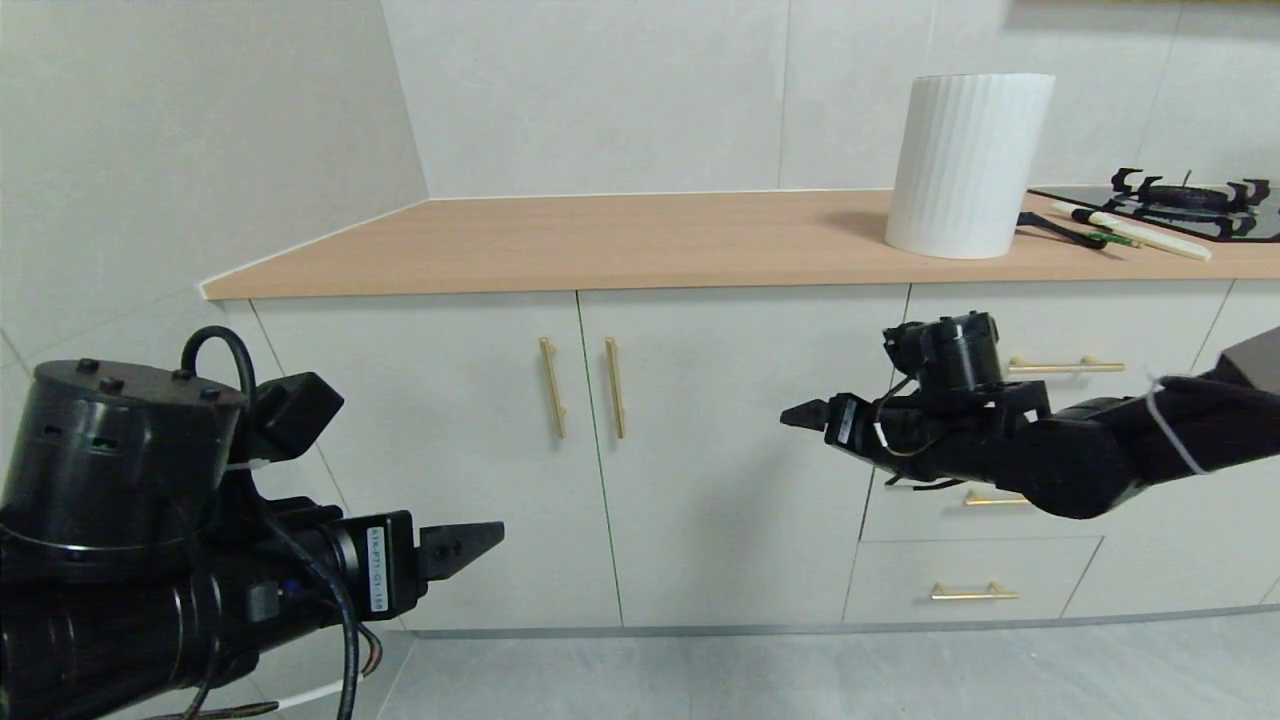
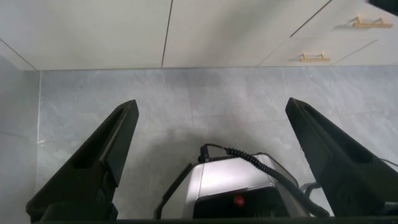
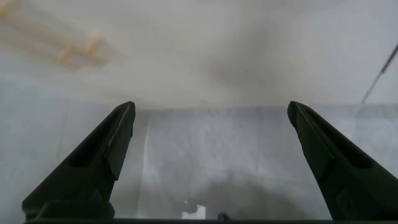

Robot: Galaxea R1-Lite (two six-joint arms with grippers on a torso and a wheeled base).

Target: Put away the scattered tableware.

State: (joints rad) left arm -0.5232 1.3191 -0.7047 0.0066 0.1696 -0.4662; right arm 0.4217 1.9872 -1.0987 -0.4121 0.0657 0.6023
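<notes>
Nearest to me, low on the left, the left gripper (image 1: 468, 545) hangs in front of the cabinet doors (image 1: 440, 450), its fingers spread wide with nothing between them and the grey floor (image 2: 205, 93) beneath. Over on the right, the right gripper (image 1: 805, 414) sits level with the drawers (image 1: 900, 575), also spread wide and empty. I see the tableware (image 1: 1135, 232) far off on the wooden counter (image 1: 600, 240): a few long utensils, one pale and one black-handled, lying just right of a white ribbed container (image 1: 965, 165), between it and the hob (image 1: 1190, 195).
</notes>
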